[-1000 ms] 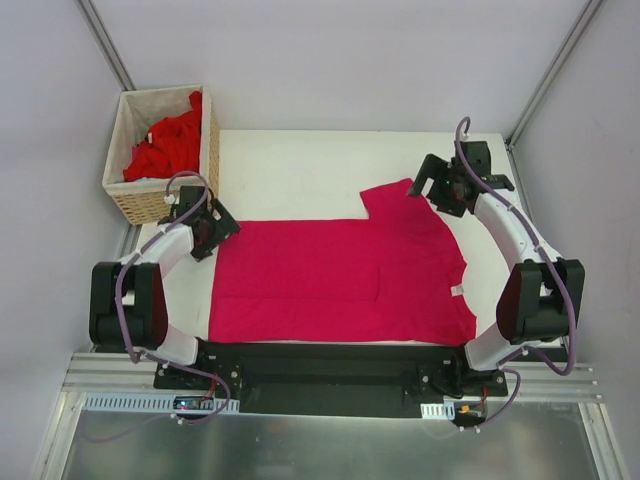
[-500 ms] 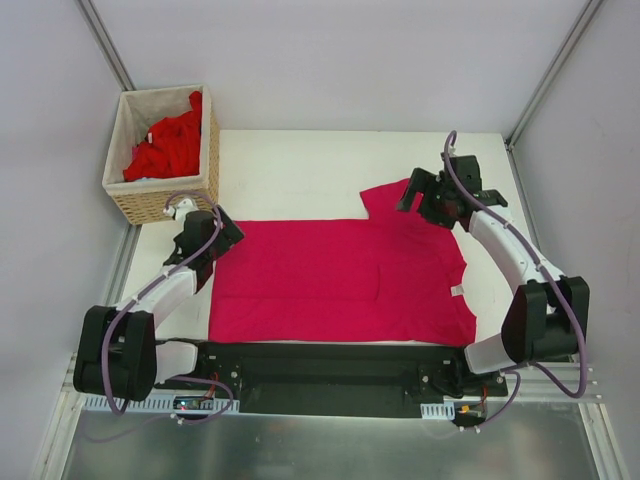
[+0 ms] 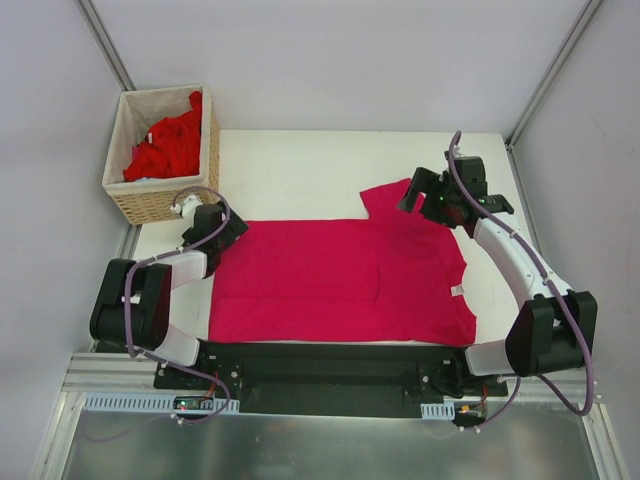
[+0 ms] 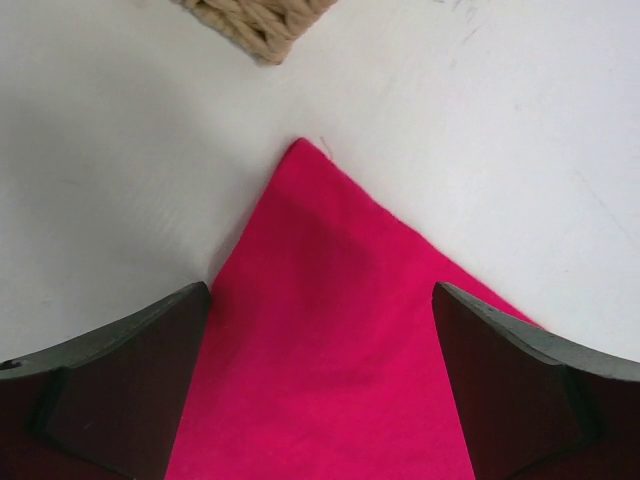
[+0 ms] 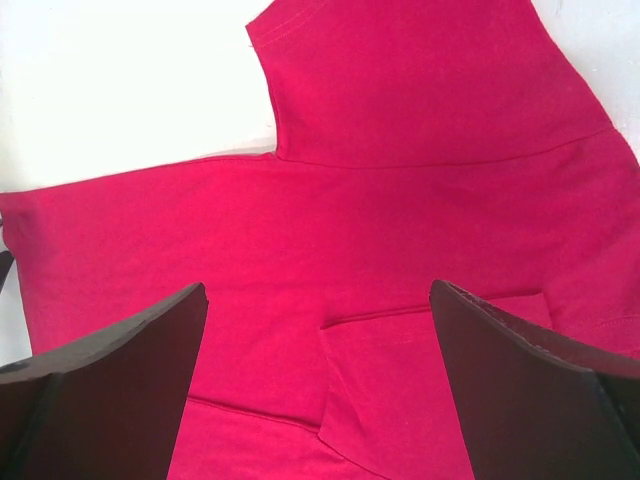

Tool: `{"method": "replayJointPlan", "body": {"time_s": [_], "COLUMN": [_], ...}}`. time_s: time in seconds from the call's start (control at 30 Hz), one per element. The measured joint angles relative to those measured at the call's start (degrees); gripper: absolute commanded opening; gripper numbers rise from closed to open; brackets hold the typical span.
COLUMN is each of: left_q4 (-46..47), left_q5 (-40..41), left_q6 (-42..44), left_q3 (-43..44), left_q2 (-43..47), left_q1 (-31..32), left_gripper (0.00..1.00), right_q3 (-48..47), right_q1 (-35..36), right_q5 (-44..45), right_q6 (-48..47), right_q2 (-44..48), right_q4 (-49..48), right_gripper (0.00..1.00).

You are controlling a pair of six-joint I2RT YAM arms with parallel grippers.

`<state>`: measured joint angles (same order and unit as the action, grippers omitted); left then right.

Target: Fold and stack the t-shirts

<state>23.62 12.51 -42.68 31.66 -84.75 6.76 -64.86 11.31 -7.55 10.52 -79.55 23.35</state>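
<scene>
A magenta-crimson t-shirt (image 3: 340, 280) lies spread flat on the white table, its white neck label (image 3: 457, 291) at the right and one sleeve (image 3: 395, 200) sticking out toward the far side. My left gripper (image 3: 216, 228) hovers open over the shirt's far left corner (image 4: 300, 160), which lies between the two dark fingers (image 4: 120, 380). My right gripper (image 3: 421, 196) is open above the far sleeve; its wrist view shows the sleeve (image 5: 420, 80) and a folded-in flap (image 5: 400, 380) below my right gripper (image 5: 318, 290). Brighter red t-shirts (image 3: 165, 145) sit bundled in the basket.
The wicker basket (image 3: 131, 197) stands at the table's far left corner, just beyond the left gripper; its woven edge (image 4: 262, 20) shows in the left wrist view. Bare white table (image 3: 300, 170) lies beyond the shirt. Metal frame posts rise at both back corners.
The left arm folded back while its gripper stayed by the shirt's far left corner. The right gripper shifted slightly left over the sleeve. Both stayed open.
</scene>
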Motion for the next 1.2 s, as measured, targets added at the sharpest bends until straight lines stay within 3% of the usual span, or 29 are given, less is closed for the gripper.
{"method": "replayJointPlan", "body": {"time_s": [0.5,0.87,1.2], "left_q4": [0.20,-15.23,-24.00], "left_q5": [-6.05,-8.17,-11.02], "left_q6": [-1.62,-0.79,-0.24], "left_q3": [3.10,4.87,5.33], "left_q2": [-2.16,15.23,19.96], "left_q1": [-5.40,-1.40,-1.07], "left_gripper": [0.89,0.90,0.90], "right_q3": [0.02,6.21,13.03], "right_q1": [1.07,2.23,2.40], "right_q5": [0.04,0.28,-1.70], "right_q6": [-0.72,1.33,4.28], "right_q2": [-0.11,-4.59,-11.50], "right_q4": [0.00,-0.44,-2.82], "right_gripper": [0.98,0.98,0.98]}}
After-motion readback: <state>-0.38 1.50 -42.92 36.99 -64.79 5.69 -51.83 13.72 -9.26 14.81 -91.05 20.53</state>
